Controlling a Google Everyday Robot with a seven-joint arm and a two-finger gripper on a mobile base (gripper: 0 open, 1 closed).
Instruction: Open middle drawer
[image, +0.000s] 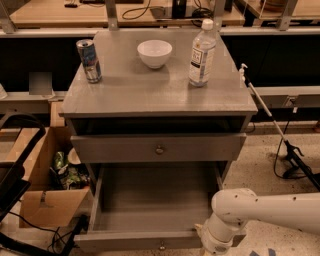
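Note:
The top drawer (125, 148) is a wide, low grey front with a small round metal knob (159, 149), set under the cabinet top. Its front stands flush with the cabinet frame. Below it the middle drawer (150, 200) is pulled far out and shows an empty grey inside. My white arm (265, 210) comes in from the lower right. My gripper (206, 247) is down at the bottom edge of the view, by the right front corner of the pulled-out middle drawer, well below the top drawer's knob.
On the cabinet top (125, 95) stand a drink can (88, 60), a white bowl (154, 53) and a water bottle (202, 53). A cardboard box (42, 200) of rubbish sits on the floor at the left. A thin pole and cables (280, 135) run at the right.

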